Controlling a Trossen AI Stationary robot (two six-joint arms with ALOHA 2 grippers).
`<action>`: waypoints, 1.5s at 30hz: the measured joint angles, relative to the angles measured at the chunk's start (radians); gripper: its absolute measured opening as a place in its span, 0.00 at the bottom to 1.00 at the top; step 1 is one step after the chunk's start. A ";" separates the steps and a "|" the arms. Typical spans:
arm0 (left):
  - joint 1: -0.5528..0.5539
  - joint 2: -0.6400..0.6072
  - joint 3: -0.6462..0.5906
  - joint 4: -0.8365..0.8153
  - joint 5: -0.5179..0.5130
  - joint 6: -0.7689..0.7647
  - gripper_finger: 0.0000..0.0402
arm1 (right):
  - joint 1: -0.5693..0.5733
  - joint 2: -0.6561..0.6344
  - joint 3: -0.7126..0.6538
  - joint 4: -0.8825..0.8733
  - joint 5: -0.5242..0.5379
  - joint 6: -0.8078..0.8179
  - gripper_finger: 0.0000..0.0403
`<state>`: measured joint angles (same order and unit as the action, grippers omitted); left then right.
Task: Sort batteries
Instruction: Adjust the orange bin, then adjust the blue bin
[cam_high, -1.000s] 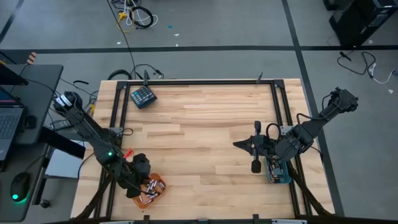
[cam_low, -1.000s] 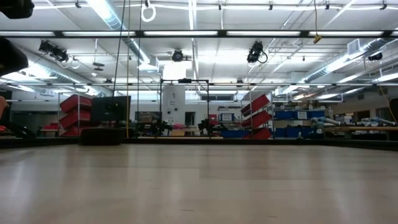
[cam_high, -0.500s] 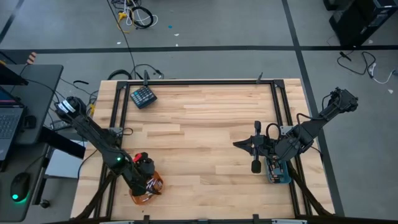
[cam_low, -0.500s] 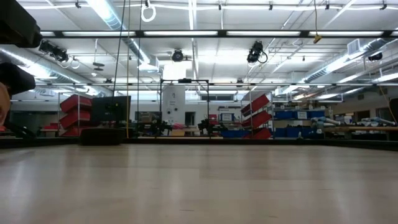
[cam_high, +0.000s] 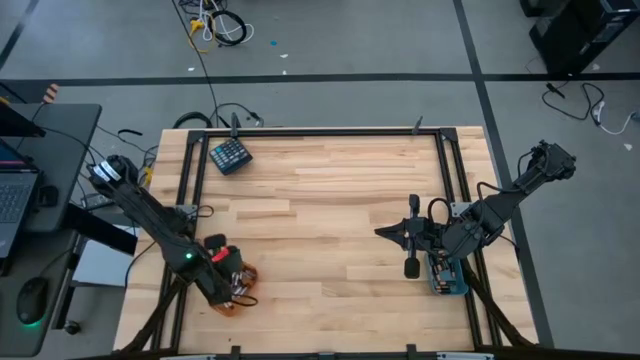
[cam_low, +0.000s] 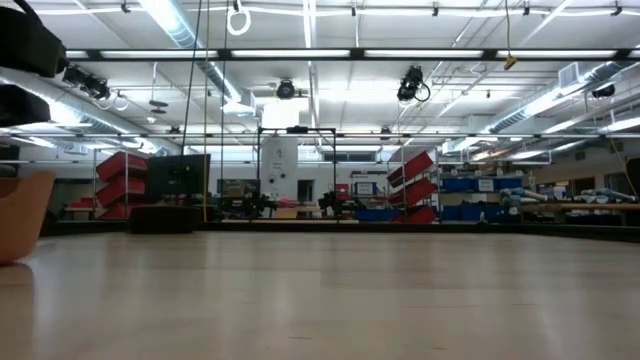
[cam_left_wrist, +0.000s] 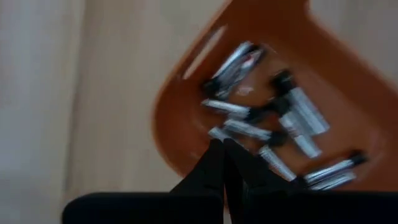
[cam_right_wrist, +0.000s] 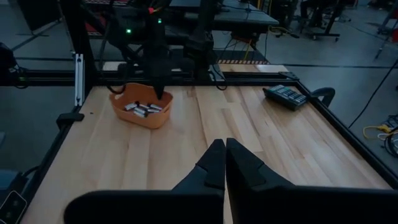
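**Left hand pinched shut over the battery bowl**

Down at the near-left corner of the pale wooden tabletop (cam_high: 330, 200), the left hand (cam_left_wrist: 222, 148) hovers right over the shallow orange plastic bowl (cam_left_wrist: 186, 137), fingers pressed together at the tips. The little dark-and-silver cylindrical batteries (cam_left_wrist: 273, 124) lie jumbled inside that bowl, some crossing each other. From the wrist view I can't see a cell between those closed fingers; it looks like a pinch that may have caught nothing, or something too small to make out.

To do this step well, I'd say pick one cell lying apart from the heap, line the fingers across its length rather than its ends, and come down straight so the neighbours don't get nudged. Lift slowly too, as round cells roll and slip.

The left arm reaches in from the table's left edge, folded low, wrist tipped down over the bowl. Across the table, the right hand (cam_right_wrist: 224, 163) waits with fingers shut too, holding nothing, parked near the right edge beside a blue tray (cam_high: 445, 275). A dark teal keypad-like block (cam_high: 230, 155) sits far off at the back left.
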<state>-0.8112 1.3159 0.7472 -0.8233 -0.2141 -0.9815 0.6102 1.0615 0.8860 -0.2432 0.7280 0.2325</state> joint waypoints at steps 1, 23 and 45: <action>0.000 0.000 0.009 -0.037 -0.001 -0.015 0.00 | 0.000 0.000 0.000 0.000 0.000 0.000 0.01; 0.000 -0.010 0.325 -0.483 -0.455 0.058 0.00 | -0.131 0.002 0.040 -0.743 -0.215 0.811 0.00; 0.000 -0.013 0.361 -0.641 -0.763 0.062 0.00 | 0.088 0.341 0.054 -1.099 -0.787 1.401 0.00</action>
<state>-0.8116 1.3025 1.1084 -1.4646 -0.9775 -0.9199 0.6986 1.4027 0.9398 -1.3417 -0.0589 1.6333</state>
